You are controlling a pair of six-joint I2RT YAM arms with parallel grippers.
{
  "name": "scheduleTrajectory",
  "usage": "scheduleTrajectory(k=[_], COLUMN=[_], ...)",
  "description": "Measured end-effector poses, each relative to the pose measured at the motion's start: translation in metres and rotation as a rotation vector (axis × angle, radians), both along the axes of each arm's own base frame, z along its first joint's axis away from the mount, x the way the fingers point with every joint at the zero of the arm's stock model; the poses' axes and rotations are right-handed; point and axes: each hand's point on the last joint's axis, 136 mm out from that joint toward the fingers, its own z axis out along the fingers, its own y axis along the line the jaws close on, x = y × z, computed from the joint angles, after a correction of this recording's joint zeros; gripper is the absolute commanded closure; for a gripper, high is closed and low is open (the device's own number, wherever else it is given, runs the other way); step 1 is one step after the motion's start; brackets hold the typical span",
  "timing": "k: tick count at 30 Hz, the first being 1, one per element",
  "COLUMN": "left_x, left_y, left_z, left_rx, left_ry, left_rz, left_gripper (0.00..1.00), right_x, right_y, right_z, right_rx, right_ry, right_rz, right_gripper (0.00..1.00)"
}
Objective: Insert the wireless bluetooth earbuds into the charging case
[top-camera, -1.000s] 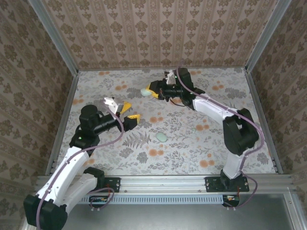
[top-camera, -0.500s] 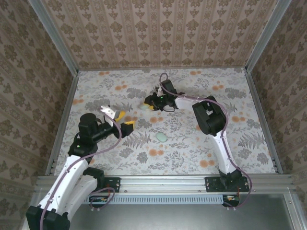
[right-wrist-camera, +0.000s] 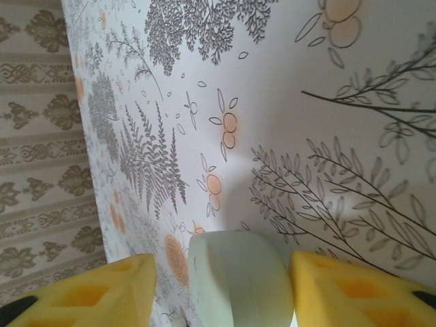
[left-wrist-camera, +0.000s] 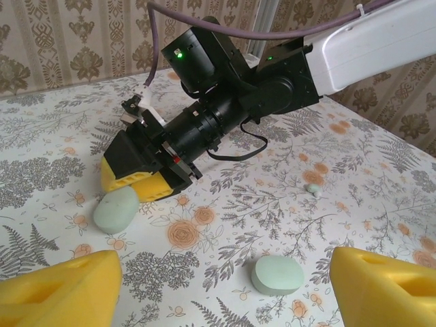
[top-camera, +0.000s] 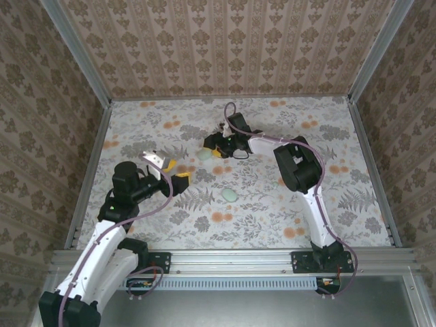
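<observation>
A mint-green rounded case (right-wrist-camera: 235, 283) lies on the flowered table between the yellow fingers of my right gripper (right-wrist-camera: 221, 286), which is open, with a gap showing on its left side. From above, that case (top-camera: 204, 155) sits just left of the right gripper (top-camera: 212, 147). A second mint-green rounded case (top-camera: 230, 195) rests mid-table; in the left wrist view this case (left-wrist-camera: 278, 274) lies ahead of my open, empty left gripper (left-wrist-camera: 225, 293). One small pale earbud (left-wrist-camera: 313, 187) lies further right. The left gripper (top-camera: 174, 174) hovers left of the middle case.
Patterned walls with metal corner posts (top-camera: 95, 82) close the table on three sides. My right arm (top-camera: 293, 160) stretches across the back middle, its cable looping above it. The left arm (top-camera: 126, 191) occupies the near-left area.
The right arm swung down to the table and its jaws have now opened off the mint case, which stays on the table. The left gripper drew back slightly toward the near left.
</observation>
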Motion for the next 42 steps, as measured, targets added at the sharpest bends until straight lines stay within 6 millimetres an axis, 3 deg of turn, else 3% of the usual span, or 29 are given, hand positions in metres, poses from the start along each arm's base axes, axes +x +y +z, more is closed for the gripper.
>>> scheduleTrajectory(k=[7,12,15,19,22,27,33,42], left_x=[0.001,0.003,0.004,0.005,0.007,0.014,0.018,0.015], left_y=[-0.001,-0.001,-0.002,-0.003,-0.004,-0.007,-0.012,-0.009], left_z=[-0.003,-0.008,-0.011,-0.015,-0.019,-0.030,-0.045,-0.033], left_rx=[0.004,0.008,0.010,0.015,0.018,0.028,0.043,0.035], left_ry=[0.011,0.030,0.041,0.057,0.071,0.106,0.160,0.117], left_rz=[0.000,-0.004,-0.007,-0.009,-0.011,-0.013,-0.024,-0.012], left_gripper=[0.20,0.21,0.21,0.22,0.22,0.24,0.25,0.24], right_x=[-0.011,-0.028,-0.051,-0.100,-0.142,-0.187,-0.201,-0.213], right_y=[-0.029,-0.049,-0.060,-0.069,-0.069,-0.069,-0.072,-0.071], right_z=[0.006,0.039,0.060,0.072,0.064,0.047,0.032,-0.012], right_rx=[-0.136,-0.207,-0.247,-0.331,-0.405,-0.538,-0.644,-0.743], right_ry=[-0.021,-0.100,-0.164,-0.232,-0.245,-0.237,-0.247,-0.199], right_rz=[-0.029,-0.012,0.031,0.137,0.241,0.370,0.439,0.549], right_gripper=[0.39,0.38,0.38,0.36,0.33,0.29,0.28,0.27])
